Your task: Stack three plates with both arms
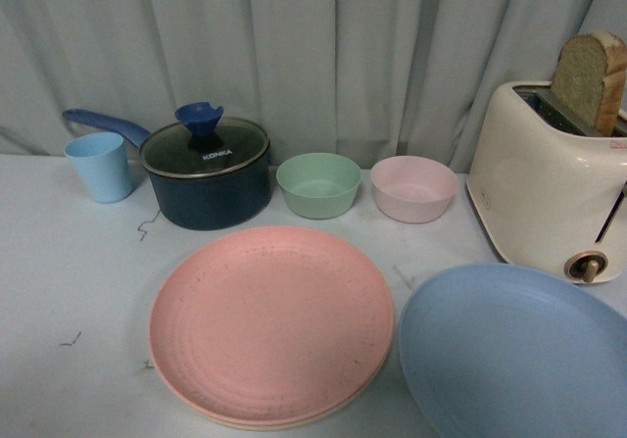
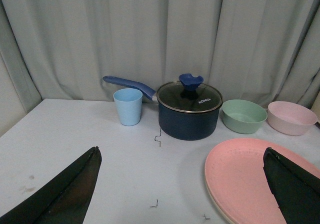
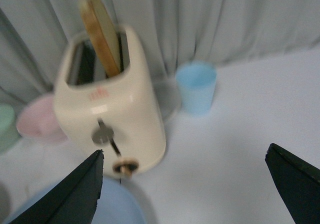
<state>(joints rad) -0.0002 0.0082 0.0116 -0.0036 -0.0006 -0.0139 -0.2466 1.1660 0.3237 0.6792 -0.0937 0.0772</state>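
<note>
Pink plate (image 1: 269,325) already tops the cream plate (image 1: 294,424), partly under one finger of the left gripper (image 2: 181,150), jaws apart. Blue plate (image 1: 514,355) lies alone on the surface (image 1: 69,262) just below the right gripper (image 3: 185,150), whose jaws are spread wide, probably to take it next.

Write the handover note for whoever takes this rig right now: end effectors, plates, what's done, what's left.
Left end effector: open, empty.
Right end effector: open, empty, facing the toaster.
Pink plate lies on the cream plate, of which only the rim shows.
Blue plate lies alone to their right, in front of the toaster.
Done: two plates stacked.
Left: put the blue plate on the pink one.
</note>
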